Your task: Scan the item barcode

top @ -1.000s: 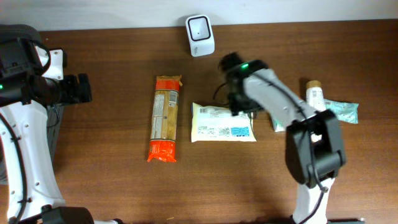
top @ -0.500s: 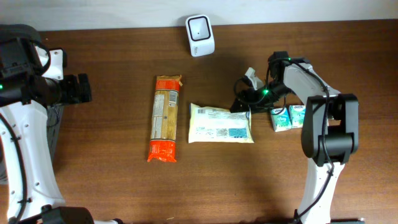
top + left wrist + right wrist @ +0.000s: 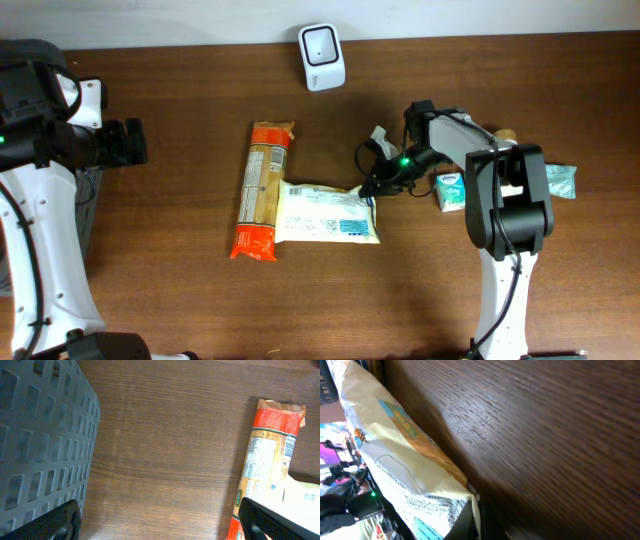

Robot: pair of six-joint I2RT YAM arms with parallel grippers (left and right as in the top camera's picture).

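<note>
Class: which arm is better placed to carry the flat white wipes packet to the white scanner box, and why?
Right: the right gripper seems shut on a corner of the flat white wipes packet, near the white scanner box. The left gripper hangs open far off, beside the grey basket.

Close-up, tilted: cream packet [image 3: 405, 455] with blue and orange print filled the left side, lying on the dark wood table [image 3: 545, 435]. Packet's crimped corner reached the bottom edge, against something dark and blurred.
</note>
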